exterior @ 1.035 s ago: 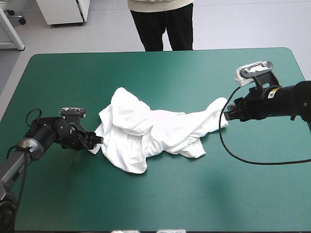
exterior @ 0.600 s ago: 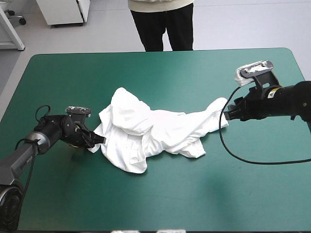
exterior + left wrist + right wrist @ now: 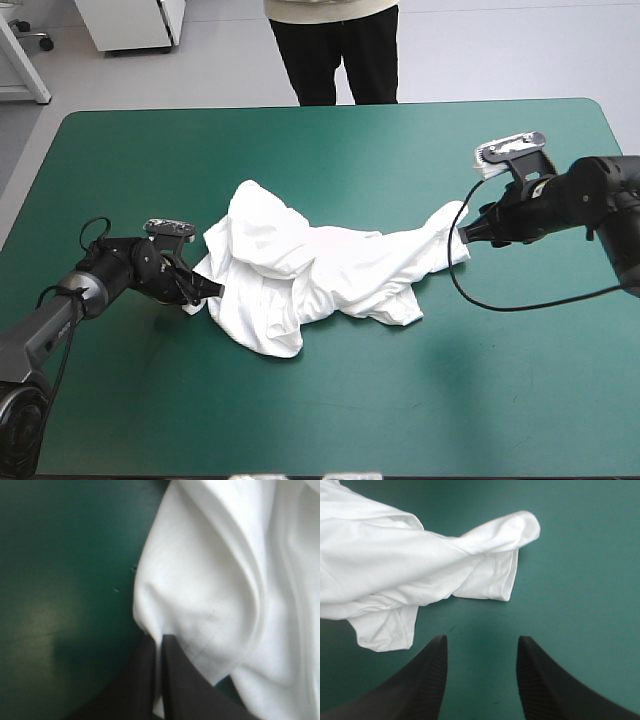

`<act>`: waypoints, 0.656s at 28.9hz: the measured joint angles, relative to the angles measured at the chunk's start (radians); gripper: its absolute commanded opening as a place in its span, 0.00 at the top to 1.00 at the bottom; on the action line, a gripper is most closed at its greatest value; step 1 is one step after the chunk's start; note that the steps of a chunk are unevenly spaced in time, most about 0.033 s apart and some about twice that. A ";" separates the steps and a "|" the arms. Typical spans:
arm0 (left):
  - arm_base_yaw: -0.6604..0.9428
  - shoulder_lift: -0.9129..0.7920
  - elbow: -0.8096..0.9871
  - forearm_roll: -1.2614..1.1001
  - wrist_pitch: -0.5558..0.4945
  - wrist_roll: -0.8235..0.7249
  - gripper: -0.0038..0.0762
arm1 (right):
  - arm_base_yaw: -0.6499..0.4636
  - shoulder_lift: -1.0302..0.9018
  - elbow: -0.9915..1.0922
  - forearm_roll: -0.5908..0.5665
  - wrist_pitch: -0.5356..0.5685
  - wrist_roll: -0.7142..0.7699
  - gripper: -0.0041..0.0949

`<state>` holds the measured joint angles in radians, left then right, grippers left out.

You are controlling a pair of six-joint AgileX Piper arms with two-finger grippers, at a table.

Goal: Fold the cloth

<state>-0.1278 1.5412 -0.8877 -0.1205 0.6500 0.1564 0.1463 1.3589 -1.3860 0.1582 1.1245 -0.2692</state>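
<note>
The white T-shirt (image 3: 300,265) lies as a crumpled heap stretched across the middle of the teal-green table. At the heap's left edge my left gripper (image 3: 200,293) sits low on the cover. In the left wrist view its black fingers (image 3: 172,680) are all but shut, pinching a fold of the T-shirt (image 3: 210,580) at the hem. My right gripper (image 3: 466,233) is at the shirt's right end. In its own view the right gripper (image 3: 481,642) stands open with bare cover between the fingers, and the sleeve (image 3: 495,575) lies a short way ahead, untouched.
The heap lies well away from the table's far edge (image 3: 330,105) and right edge (image 3: 625,150). Teal-green cover (image 3: 330,400) runs from the shirt to the near edge.
My left gripper has slid right to the shirt's left edge and shut on the fabric. The right arm has shifted slightly left and come lower, its fingers still apart.
</note>
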 measured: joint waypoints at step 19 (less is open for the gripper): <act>0.000 0.000 0.000 0.000 0.001 0.004 0.96 | 0.000 0.471 0.031 0.023 -0.161 0.012 0.51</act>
<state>-0.1278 1.5412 -0.8877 -0.1205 0.6511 0.1600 0.1463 1.8296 -1.3554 0.1811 0.9639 -0.2575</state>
